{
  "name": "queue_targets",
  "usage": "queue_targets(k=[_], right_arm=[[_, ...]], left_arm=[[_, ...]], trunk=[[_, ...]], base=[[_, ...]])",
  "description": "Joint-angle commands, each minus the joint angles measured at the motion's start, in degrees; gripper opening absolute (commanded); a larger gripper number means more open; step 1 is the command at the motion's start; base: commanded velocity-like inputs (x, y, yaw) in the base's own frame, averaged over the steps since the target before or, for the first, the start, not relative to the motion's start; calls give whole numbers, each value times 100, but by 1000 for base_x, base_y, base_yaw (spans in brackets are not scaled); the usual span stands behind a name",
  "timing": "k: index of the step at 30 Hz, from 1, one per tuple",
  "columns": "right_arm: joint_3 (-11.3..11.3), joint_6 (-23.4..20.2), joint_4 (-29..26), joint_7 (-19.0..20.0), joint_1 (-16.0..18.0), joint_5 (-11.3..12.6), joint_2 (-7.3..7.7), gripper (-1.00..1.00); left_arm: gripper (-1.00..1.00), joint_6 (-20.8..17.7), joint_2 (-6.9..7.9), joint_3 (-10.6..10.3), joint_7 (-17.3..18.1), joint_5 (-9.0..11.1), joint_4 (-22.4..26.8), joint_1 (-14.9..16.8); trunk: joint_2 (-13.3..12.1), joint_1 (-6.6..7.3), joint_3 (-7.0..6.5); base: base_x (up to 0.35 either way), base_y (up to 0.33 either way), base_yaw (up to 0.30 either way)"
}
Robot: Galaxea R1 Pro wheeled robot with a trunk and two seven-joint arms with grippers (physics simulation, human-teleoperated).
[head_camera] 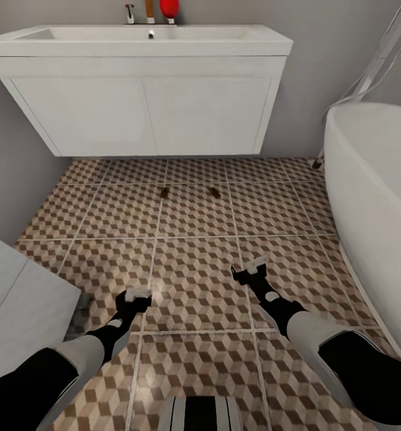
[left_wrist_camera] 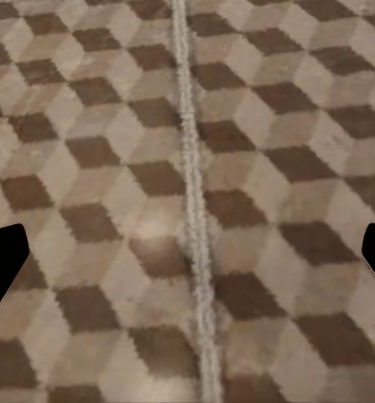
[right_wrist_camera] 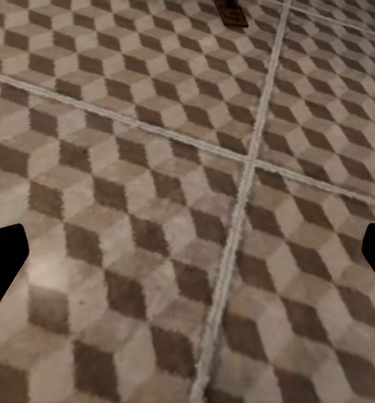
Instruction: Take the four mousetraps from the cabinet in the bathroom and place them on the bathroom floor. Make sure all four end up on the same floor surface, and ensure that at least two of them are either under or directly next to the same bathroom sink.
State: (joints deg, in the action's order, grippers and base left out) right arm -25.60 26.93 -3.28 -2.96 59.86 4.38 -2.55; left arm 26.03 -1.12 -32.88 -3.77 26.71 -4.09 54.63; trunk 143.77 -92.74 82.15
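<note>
Two mousetraps point(head_camera: 164, 192) lay on the bathroom floor point(head_camera: 194, 269) by the sink point(head_camera: 140, 42). Your left hand point(head_camera: 136, 297) and right hand point(head_camera: 252, 269) were open and empty. You should fetch the others gently.

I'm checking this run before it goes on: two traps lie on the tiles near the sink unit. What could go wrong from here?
1. The two small brown mousetraps lie in the open on the cube-patterned tiled floor, in front of the white drawer-front sink unit; rolling forward might run over them.
2. Both the left gripper and the right gripper hold nothing, so two traps likely remain to fetch.
</note>
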Motion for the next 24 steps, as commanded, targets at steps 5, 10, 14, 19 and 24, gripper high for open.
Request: queue_targets(k=[5,10,14,19,24], right_arm=[[-51,80,122,-26,-167,42,2,100],[-51,90,145,-28,-276,43,73,100],[-51,92,151,-29,-425,49,148,100],[-51,368,160,-33,-850,54,247,100],[-51,518,188,-37,-1192,60,342,100]], left_arm=[[100,346,11,-48,-18,19,-29,-192],[100,397,23,-44,-18,19,-30,-313],[100,484,52,-43,-18,19,-30,-396],[100,939,67,-49,-5,19,-38,-593],[100,1002,68,-48,267,19,-39,-712]], trunk=[[-5,14,-108],[-12,26,-219],[-17,37,-307],[-24,50,-418],[-31,63,-529]], base=[[0,0,0],[0,0,0],[0,0,0],[0,0,0],[0,0,0]])
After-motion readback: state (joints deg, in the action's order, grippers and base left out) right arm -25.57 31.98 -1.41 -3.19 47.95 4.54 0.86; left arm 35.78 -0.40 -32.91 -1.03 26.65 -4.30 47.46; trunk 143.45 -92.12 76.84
